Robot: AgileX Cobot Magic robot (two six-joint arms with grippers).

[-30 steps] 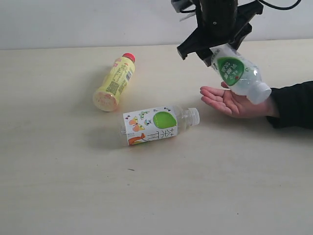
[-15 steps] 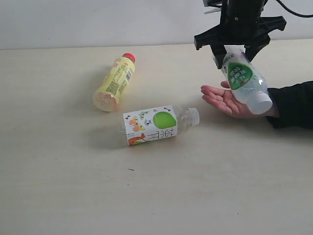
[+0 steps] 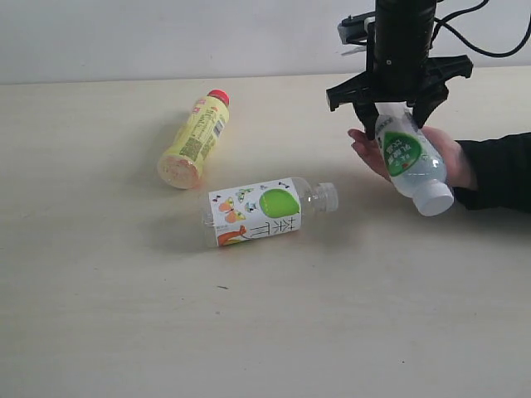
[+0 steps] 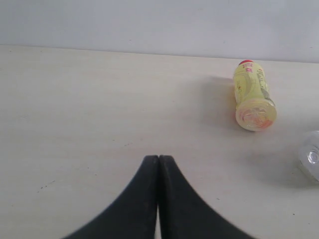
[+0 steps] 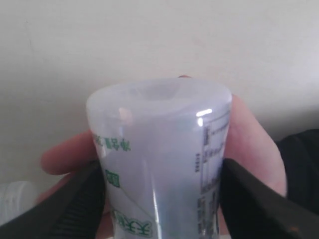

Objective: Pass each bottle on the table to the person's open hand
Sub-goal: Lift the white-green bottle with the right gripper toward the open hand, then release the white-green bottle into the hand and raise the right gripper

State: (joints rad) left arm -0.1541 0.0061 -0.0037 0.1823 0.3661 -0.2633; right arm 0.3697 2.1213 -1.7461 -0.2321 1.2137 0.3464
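Handover step: the right gripper (image 3: 391, 114), jaws clamped on the green-label bottle (image 3: 405, 156), holds it against the person's hand (image 3: 455, 159), so opening seems next; the left gripper (image 4: 158, 159) has its jaws pressed together.

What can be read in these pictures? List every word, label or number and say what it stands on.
"茶π": large dark characters on the white label of the fruit-label bottle, which lies on its side.
Green-white labelled bottle: green characters and small print, too blurred or cut off to read.
Yellow bottle: label print too small to read.
No other text shows.
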